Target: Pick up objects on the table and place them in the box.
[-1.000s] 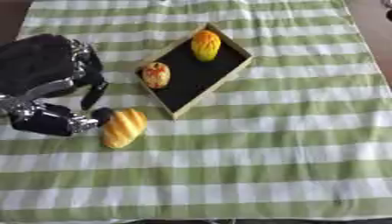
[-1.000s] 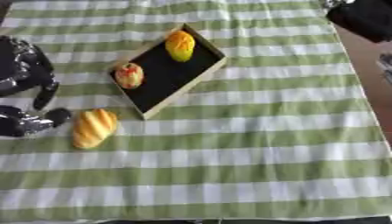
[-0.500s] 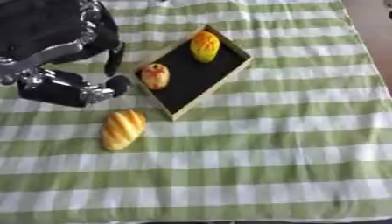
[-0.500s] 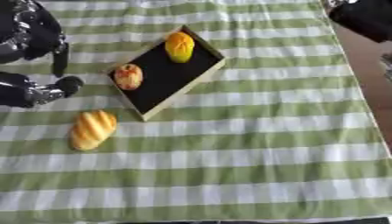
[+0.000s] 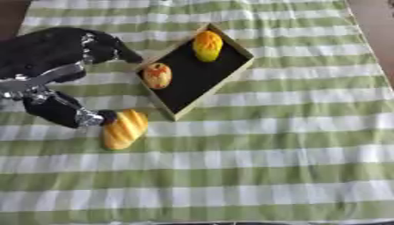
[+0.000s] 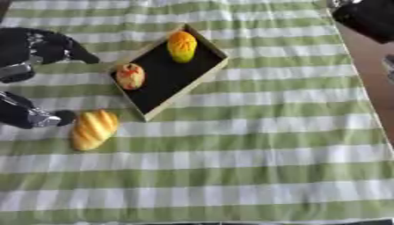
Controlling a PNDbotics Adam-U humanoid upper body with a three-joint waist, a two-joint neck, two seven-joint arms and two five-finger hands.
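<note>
Bread loaf: a golden, ridged bread loaf (image 5: 125,129) lay on the green-and-white striped cloth (image 5: 254,167) covering the surface, at the near left, outside the box.
Loaf's heading: its long axis ran on a slant, the near end toward the left, the far end tipped up and to the right, toward the box's nearest corner and just short of it.
Left robot hand: the left robot hand (image 5: 65,112) sat right at the loaf's left flank, a dark fingertip touching or all but touching the upper end; I could not tell which. The fingers were spread wide apart, holding nothing, the loaf beside them rather than inside them.
Box: the shallow box (image 5: 235,71) with pale walls and a black floor stood turned cornerwise, just beyond the loaf.
Box contents, near: a small round reddish-orange fruit (image 5: 157,75) rested against the left wall.
Box contents, far: a yellow-orange oval fruit (image 5: 207,45) sat in the far corner, its long axis running near to far.
Right robot hand: a dark shape (image 6: 368,16) showed at the far right corner of the right eye view, well apart from everything; its fingers could not be made out.
</note>
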